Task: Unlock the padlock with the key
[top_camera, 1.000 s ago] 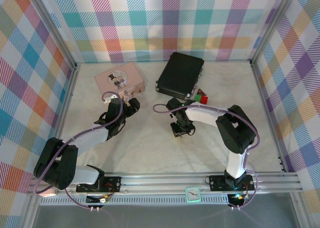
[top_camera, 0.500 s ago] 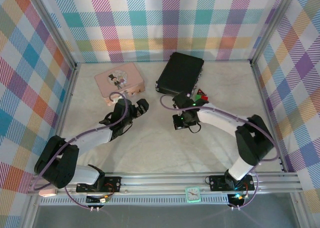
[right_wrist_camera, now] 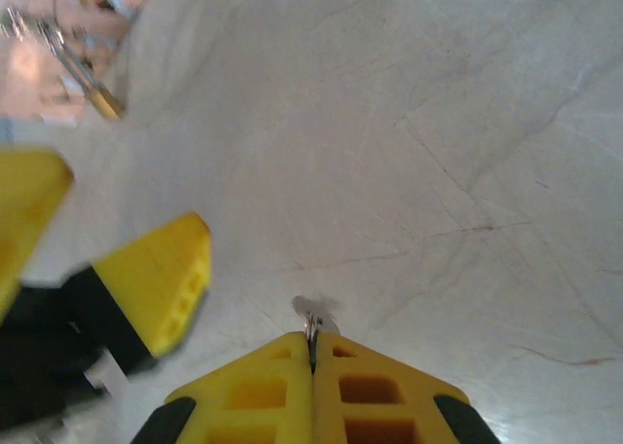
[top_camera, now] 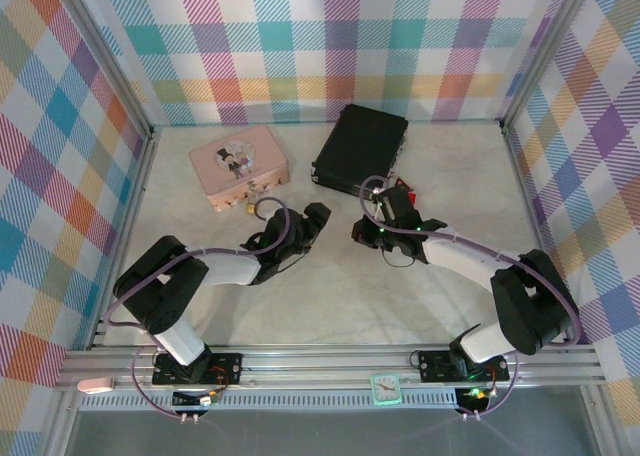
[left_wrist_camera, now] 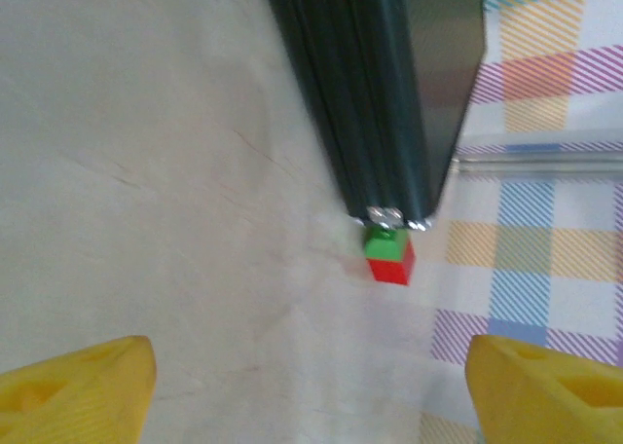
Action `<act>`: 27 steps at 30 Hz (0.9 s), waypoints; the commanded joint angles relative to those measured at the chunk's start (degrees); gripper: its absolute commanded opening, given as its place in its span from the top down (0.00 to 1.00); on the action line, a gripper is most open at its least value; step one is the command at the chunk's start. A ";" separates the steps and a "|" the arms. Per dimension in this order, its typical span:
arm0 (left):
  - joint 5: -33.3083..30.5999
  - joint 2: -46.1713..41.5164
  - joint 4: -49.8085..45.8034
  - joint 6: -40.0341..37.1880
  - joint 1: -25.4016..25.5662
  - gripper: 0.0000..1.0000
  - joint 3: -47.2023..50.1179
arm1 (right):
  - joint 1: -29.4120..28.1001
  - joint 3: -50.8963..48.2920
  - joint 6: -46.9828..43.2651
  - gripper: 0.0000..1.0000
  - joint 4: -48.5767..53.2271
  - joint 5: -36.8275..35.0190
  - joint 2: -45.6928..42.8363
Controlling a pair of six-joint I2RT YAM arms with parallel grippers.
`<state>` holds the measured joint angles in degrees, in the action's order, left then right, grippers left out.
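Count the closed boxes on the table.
2. The pink tin sits at the far left. The black case sits far centre, with the red and green blocks at its near right corner. Nothing that size looks hidden.

Robot lab test cell, not home or shop. Landmark: aluminium rail at near edge. Left arm and right arm bolted onto rail, purple cables looping along arms. Beyond rail: pale marble-patterned tabletop, boxed by metal frame posts and plaid fabric walls. Small clock just in front of rail.
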<state>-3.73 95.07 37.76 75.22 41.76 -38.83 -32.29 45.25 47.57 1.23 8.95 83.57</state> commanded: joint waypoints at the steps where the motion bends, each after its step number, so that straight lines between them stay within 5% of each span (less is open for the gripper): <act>1: -2.02 1.69 10.27 3.40 1.80 0.26 -1.66 | 0.35 -1.21 13.82 1.00 -10.46 -1.84 -0.25; 18: 0.45 5.03 4.39 18.63 2.38 0.18 -5.54 | 1.49 -2.05 10.76 1.00 -18.52 5.36 2.36; 27: 2.37 9.70 8.99 24.83 2.54 0.19 -8.10 | 1.25 -1.66 10.57 1.00 -23.43 10.88 5.28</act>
<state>-2.85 102.65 43.57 95.83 43.86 -45.15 -30.81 43.05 59.09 -17.85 16.27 87.74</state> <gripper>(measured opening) 0.814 0.047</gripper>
